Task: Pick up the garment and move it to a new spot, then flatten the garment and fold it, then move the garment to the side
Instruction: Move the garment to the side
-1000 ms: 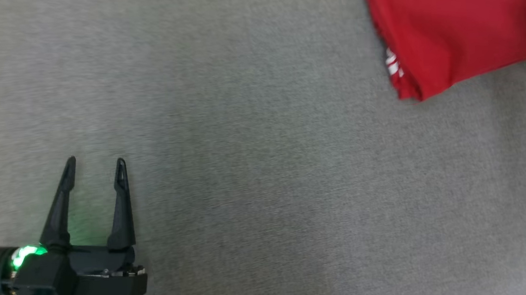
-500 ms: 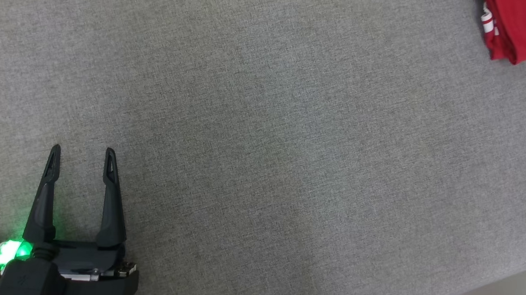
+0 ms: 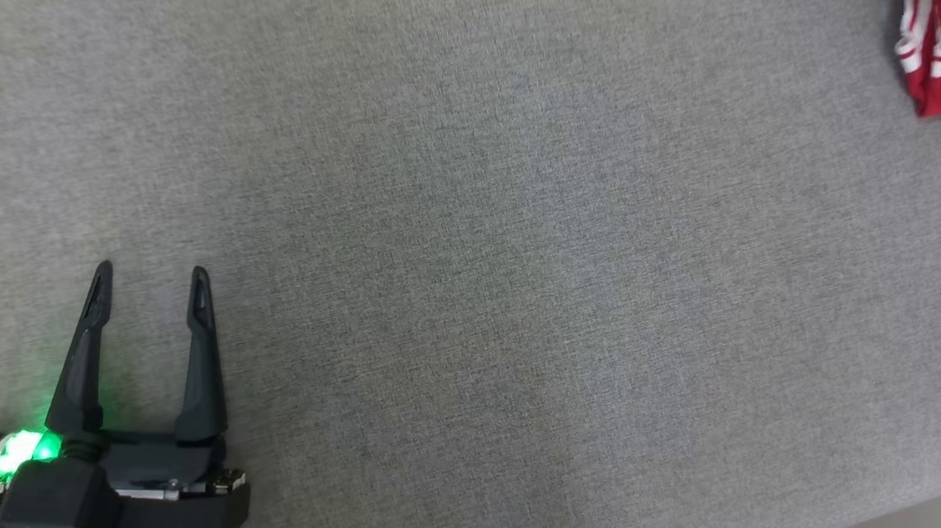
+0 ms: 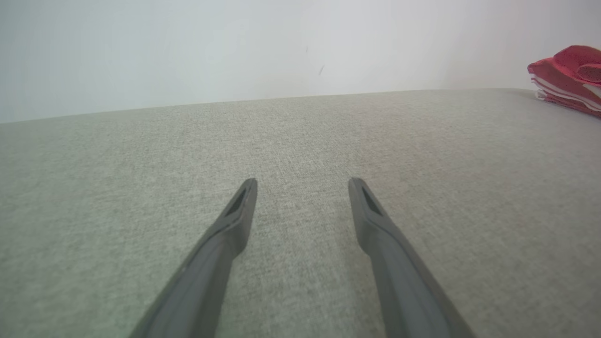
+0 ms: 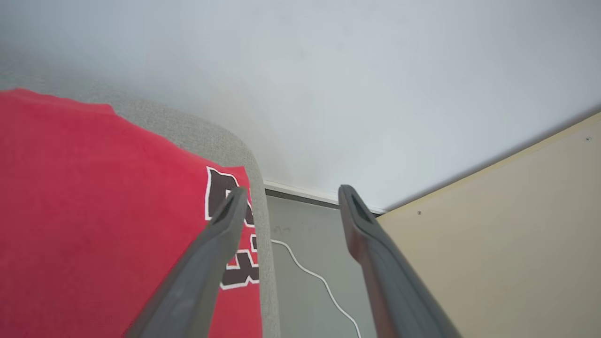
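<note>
**Both grippers empty, garment at the right end of the surface**

Left gripper (image 3: 151,272) sits low left in the head view, fingers spread apart, nothing between them. Green light (image 3: 20,451) glows at its wrist. In the left wrist view the fingers hover low over bare grey fabric, well apart from the garment.

Red garment (image 3: 940,57) lies at the far right edge of the head view, cut off by the frame, with white stripes showing along its bunched edge. It rests on the grey fabric surface (image 3: 470,256). In the left wrist view it appears as a low red pile at the far right, in front of a pale wall (image 4: 235,47).

Right gripper (image 5: 292,189) is spread apart too, holding nothing. Its left finger crosses the garment's black-and-white lettering; can't tell if it touches. The garment reaches nearly to the surface's rounded edge. Past that edge are the floor (image 5: 300,225), a white cable (image 5: 319,277) and a beige panel (image 5: 493,234).
</note>
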### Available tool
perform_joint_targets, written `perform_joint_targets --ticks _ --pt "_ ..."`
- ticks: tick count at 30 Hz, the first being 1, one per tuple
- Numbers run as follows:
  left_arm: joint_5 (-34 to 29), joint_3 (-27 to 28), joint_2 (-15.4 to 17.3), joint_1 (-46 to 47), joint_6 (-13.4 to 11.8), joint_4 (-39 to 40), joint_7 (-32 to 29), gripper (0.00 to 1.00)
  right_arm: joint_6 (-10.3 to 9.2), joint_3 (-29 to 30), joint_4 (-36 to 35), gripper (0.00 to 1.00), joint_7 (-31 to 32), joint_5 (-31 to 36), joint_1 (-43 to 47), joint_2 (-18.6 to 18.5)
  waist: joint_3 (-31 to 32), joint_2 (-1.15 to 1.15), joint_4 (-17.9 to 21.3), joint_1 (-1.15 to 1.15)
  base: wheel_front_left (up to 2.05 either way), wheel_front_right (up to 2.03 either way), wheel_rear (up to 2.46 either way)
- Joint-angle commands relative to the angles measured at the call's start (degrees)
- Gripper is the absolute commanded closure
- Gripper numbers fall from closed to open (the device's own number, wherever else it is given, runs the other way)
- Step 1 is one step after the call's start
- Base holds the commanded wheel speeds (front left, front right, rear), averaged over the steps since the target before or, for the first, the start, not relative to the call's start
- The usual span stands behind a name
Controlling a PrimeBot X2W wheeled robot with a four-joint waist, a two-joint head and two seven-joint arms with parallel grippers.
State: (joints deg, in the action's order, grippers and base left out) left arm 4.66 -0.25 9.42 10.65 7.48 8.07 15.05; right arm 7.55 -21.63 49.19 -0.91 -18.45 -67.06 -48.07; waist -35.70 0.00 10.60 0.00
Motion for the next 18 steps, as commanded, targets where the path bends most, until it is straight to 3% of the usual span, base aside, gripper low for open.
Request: perform_joint_targets --ticks 1,12,18 --pt "0.29 0.41 -0.31 -0.57 -0.29 -0.83 0.16 0.0 -0.17 0.34 0.09 0.0 -1.63 0.56 -0.8 1.43 2.11 0.0 -0.57 0.0 0.0 0.0 0.0" --pt "1.66 3.05 -2.48 -4.83 -0.72 -4.01 0.16 0.0 -0.17 2.91 -4.85 0.0 -9.88 0.74 5.03 10.73 13.68 0.0 -2.65 0.0 0.0 0.0 0.0" --pt "2.61 5.34 -4.15 -9.18 -1.12 -5.26 0.16 0.0 -0.17 6.46 -9.36 0.0 -12.99 0.9 14.39 18.33 21.89 0.0 -4.57 0.0 0.0 0.0 0.0"
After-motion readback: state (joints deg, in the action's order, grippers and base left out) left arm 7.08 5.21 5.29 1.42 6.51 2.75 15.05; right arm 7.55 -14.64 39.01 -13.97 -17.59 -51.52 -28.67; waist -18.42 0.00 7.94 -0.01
